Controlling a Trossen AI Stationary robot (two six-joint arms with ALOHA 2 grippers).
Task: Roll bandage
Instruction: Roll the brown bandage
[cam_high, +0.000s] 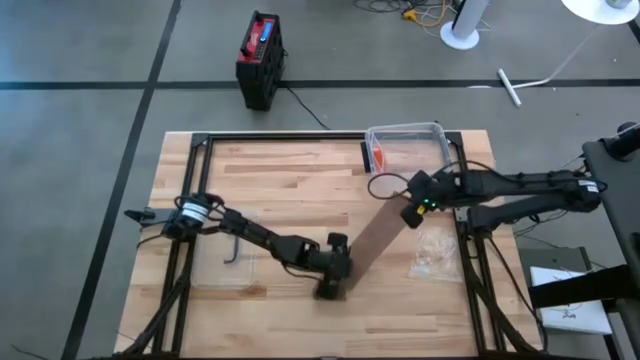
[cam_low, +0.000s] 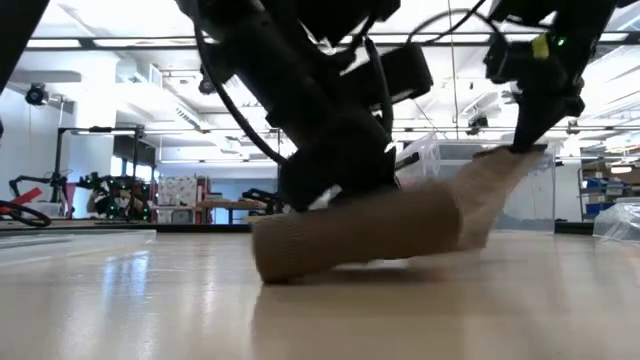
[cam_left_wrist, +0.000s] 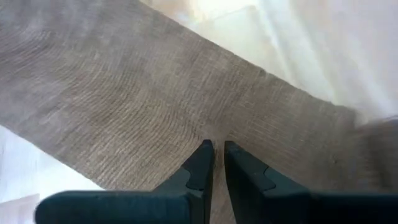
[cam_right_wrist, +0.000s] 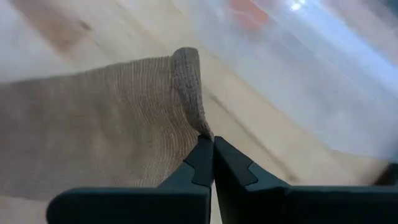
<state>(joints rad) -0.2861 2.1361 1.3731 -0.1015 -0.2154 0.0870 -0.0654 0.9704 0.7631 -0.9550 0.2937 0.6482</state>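
Wooden table (cam_high: 270, 180): light butcher-block top framed by dark rails, seen from above on a grey floor.

Two dark arms are extended over it. The left arm is stretched from the table's left edge toward the near middle; the right arm is reached in from the right edge toward the centre.

Tan elastic bandage (cam_high: 378, 236): laid as a diagonal strip across the table's right-centre, running from the near middle up toward the far right. In the low view its near end is seen rolled into a thick cylinder (cam_low: 350, 235) resting on the wood, the loose tail rising from it.

Clear plastic container (cam_high: 408, 146): set at the far edge, something orange inside. A clear plastic bag (cam_high: 438, 250) is lying near the right edge, just beside the bandage.

Left gripper (cam_left_wrist: 214, 149): placed at the rolled end, fingers nearly together, with ribbed fabric pinched in the narrow slit between them.

Right gripper (cam_right_wrist: 212, 144): positioned at the strip's far end, fingers fully closed on a corner of the bandage, that end held lifted off the table.
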